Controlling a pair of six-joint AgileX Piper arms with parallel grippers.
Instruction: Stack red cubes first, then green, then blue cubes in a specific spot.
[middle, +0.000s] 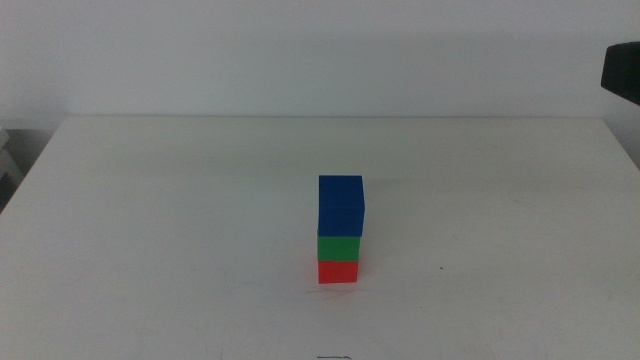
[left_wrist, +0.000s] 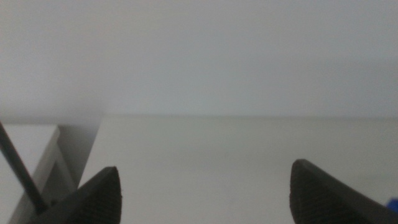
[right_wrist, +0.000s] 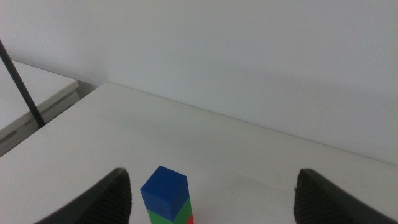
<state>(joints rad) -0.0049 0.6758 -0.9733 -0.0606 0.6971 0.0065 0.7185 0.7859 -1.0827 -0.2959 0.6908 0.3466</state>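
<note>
On the white table stands one straight stack: the red cube (middle: 338, 271) at the bottom, the green cube (middle: 338, 246) on it, the blue cube (middle: 341, 204) on top. Only the tip of my right gripper shows in the middle view. The right wrist view looks down on the stack from the front right and above, with the blue cube (right_wrist: 163, 188) over the green cube (right_wrist: 165, 216) and a sliver of the red cube (right_wrist: 189, 219). My right gripper (right_wrist: 212, 184) is open, well clear of the stack and holding nothing. My left gripper (left_wrist: 205, 179) is open over bare table, also holding nothing.
The dark tip of my right gripper sticks in at the middle view's upper right edge. Beyond the table's left edge stand a low white shelf (right_wrist: 31, 93) and a thin dark rod (right_wrist: 18, 73). A wall runs behind the table.
</note>
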